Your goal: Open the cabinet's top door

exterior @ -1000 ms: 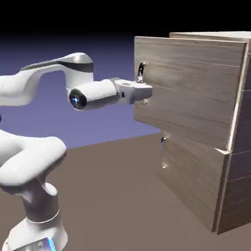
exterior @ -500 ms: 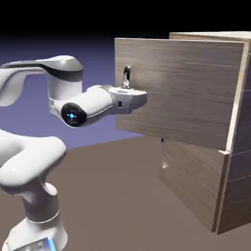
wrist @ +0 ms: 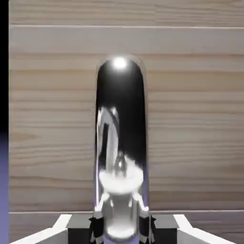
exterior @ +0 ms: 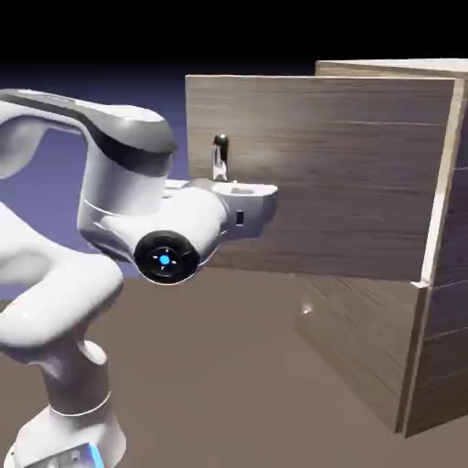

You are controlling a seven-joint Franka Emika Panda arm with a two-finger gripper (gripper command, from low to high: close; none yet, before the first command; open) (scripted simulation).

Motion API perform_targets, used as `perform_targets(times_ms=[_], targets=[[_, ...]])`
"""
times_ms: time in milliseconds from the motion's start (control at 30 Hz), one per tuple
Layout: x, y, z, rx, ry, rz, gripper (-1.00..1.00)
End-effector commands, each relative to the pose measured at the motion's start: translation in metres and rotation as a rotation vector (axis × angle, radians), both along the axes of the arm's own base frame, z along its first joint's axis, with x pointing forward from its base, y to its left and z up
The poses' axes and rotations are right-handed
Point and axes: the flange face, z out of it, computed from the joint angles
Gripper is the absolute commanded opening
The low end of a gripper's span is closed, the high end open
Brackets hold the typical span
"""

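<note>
brown table [exterior: 210, 366], blue-violet backdrop [exterior: 55, 110], black up top

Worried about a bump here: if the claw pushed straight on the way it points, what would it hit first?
The claw is shut on the handle, so the shiny bar itself lies first in its line. Right behind it is the top door, its wood filling the hand view; the gap between bar and panel is unclear.

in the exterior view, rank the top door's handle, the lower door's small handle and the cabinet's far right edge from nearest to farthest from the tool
1. Top door's handle: at the tool, which is shut on it, by the door's free left edge.
2. Lower door's small handle: below and to the right, on the shorter panel.
3. Cabinet's far right edge: farthest, at the picture's right.
</note>
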Motion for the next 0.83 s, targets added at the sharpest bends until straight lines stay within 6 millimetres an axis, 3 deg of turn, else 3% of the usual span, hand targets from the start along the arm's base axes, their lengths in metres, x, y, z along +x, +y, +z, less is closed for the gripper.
perform_targets(times_ms=[0,467,800], targets=[[-0.001,-0.009,0.0,0.0,0.0,0.022,-1.0],[0.006,-0.123,0.0,0.0,0.0,0.328,-1.0],[0.021,-0.171,0.0,0.0,0.0,0.463,-1.0]])
